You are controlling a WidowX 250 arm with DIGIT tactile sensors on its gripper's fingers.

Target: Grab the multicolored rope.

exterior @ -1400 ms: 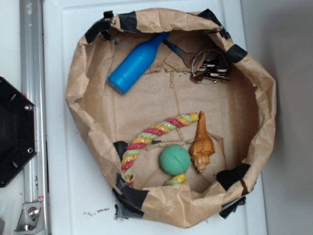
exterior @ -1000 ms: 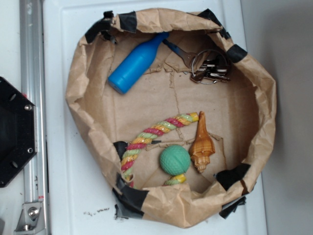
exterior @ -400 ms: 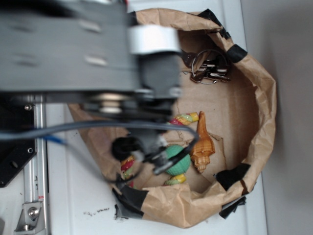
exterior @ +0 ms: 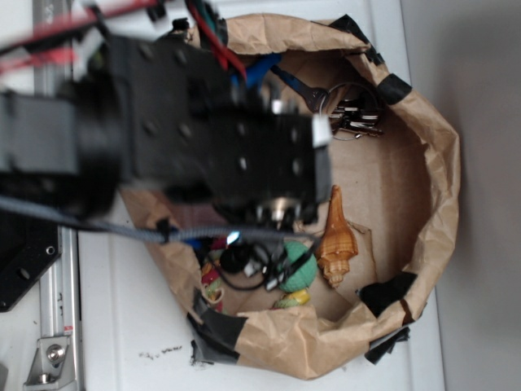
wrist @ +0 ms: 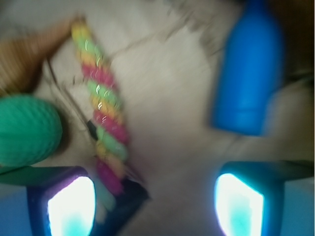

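The multicolored rope (wrist: 106, 120) lies on the floor of a crumpled brown paper basin (exterior: 423, 179), near its lower-left wall, with a green dimpled ball (exterior: 299, 273) lying loose beside it. In the wrist view its twisted red-pink, yellow and pale green strands run down the left of the frame towards the left finger of the claw (wrist: 155, 204), and the ball bulges at the far left. In the exterior view only short bits of rope show, beside the ball and by the basin wall; the arm hides the rest.

The claw is open: its two fingers stand well apart at the bottom of the wrist view, with bare paper between them and nothing held. The rope passes just by the left finger, not midway between the two.

A second ago the basin was clear of the robot; now the black arm (exterior: 163, 138) covers most of its left half and has shifted further across in the last instant. That suggests the approach is well under way, though the grasp has not begun, and the claw probably needs to shift toward the rope before closing.

An orange-brown spiral seashell (exterior: 335, 240) sits just beside the ball, a blue bottle (wrist: 251, 73) lies further off, and a bunch of keys (exterior: 352, 114) rests near the far wall. The basin stands on a white tabletop (exterior: 122, 326).
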